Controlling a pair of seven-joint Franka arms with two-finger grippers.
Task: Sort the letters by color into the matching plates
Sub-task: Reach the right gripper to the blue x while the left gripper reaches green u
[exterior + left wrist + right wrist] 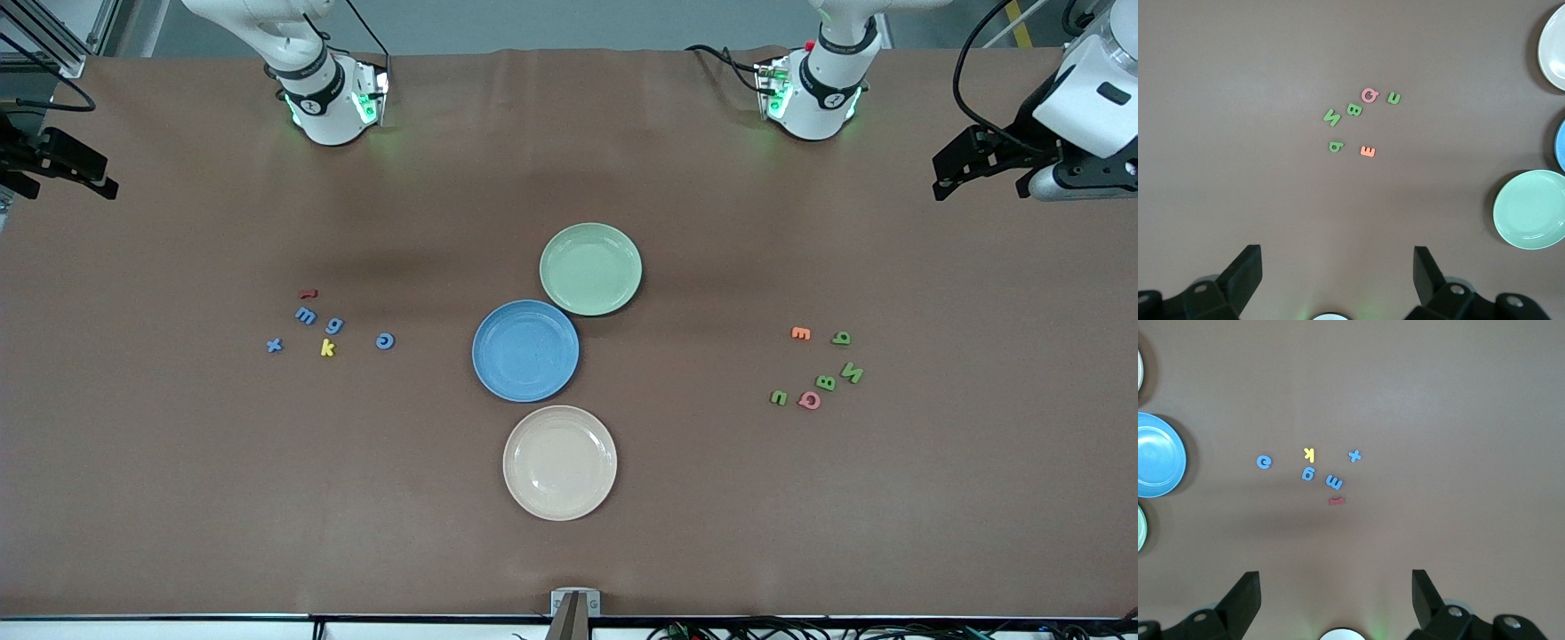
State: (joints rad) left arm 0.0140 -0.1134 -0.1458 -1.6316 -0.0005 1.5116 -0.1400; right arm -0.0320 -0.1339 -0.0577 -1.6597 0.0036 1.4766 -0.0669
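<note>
Several blue letters lie loose toward the right arm's end of the table, also seen as blue letters in the right wrist view. Several green letters lie toward the left arm's end, the same green letters showing in the left wrist view. The blue plate and the green plate sit mid-table, touching, both bare. My left gripper hangs open high over bare table near its base. My right gripper does the same. Both grippers show in the front view.
A cream plate lies nearer the front camera than the blue plate. A red letter and a yellow letter sit among the blue ones; an orange letter and a pink letter among the green. Dark gear overhangs the table's end.
</note>
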